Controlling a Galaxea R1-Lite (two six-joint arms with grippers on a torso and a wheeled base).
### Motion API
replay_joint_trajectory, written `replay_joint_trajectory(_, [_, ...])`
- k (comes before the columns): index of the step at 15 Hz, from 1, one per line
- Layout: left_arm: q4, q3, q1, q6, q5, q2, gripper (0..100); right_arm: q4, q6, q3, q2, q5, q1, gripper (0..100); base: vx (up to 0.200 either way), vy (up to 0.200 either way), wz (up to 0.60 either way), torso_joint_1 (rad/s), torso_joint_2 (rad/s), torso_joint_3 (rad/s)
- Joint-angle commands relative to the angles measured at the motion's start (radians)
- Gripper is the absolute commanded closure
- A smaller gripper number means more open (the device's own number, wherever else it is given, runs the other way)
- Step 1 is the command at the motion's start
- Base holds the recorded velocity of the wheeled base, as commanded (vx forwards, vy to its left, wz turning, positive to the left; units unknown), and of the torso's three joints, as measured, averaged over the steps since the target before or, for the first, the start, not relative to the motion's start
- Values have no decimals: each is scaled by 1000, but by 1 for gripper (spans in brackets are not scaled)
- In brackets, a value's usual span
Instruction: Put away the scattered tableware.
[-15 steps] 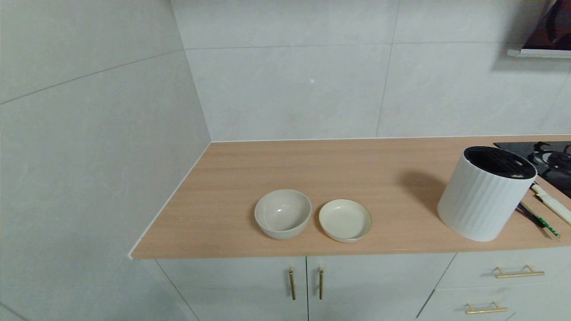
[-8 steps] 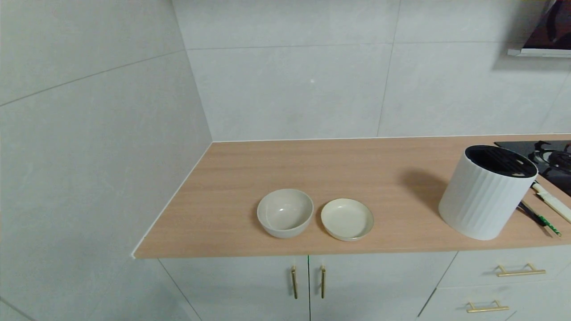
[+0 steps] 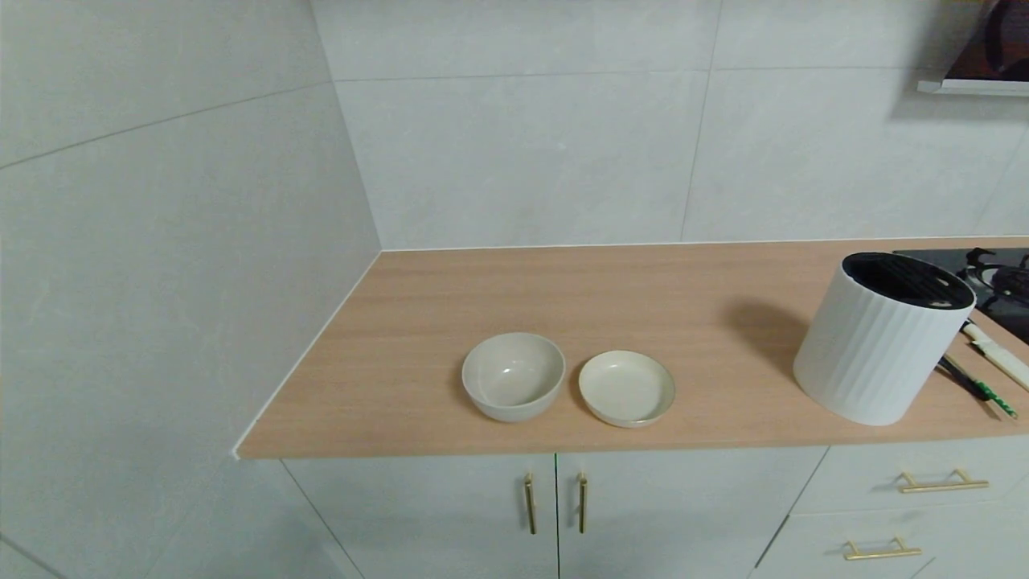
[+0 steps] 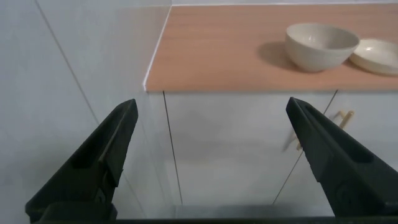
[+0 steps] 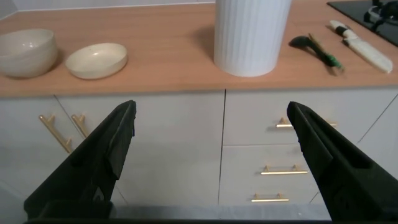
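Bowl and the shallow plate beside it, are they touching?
Apart. The head view shows a strip of bare counter between the bowl and the plate.

Wood-grain countertop (image 3: pixel 611 297) with a smooth, matt finish. The bowl (image 3: pixel 513 375) and shallow plate (image 3: pixel 626 388) look like glazed ceramic, faintly glossy. The ribbed white holder (image 3: pixel 872 354) looks like matt plastic. The cabinet handles (image 3: pixel 529 503) are gold-toned metal. Wall tiles (image 3: pixel 522 153) are smooth, with a low sheen.

A pale grey round ceramic bowl (image 3: pixel 513 376) is sitting near the front edge of the light wooden worktop (image 3: pixel 563 289), a shallow cream round dish (image 3: pixel 626 388) lying just beside it. Well to the right, a white ribbed cylindrical holder (image 3: pixel 880 347) is standing, with a green-patterned dark utensil (image 3: pixel 977 389) and a white-handled utensil (image 3: pixel 997 358) lying beyond it.
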Motion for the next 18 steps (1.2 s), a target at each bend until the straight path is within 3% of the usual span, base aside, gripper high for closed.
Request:
replay_joint_trajectory(1, [-1, 0, 0, 0, 1, 0, 0, 0, 0, 0, 0, 0, 1, 0, 0, 0, 0, -222, 471, 242])
replay_joint_trajectory(18, [-1, 0, 0, -2, 1, 0, 0, 0, 0, 0, 0, 0, 0, 0, 0, 0, 0, -227, 521, 290])
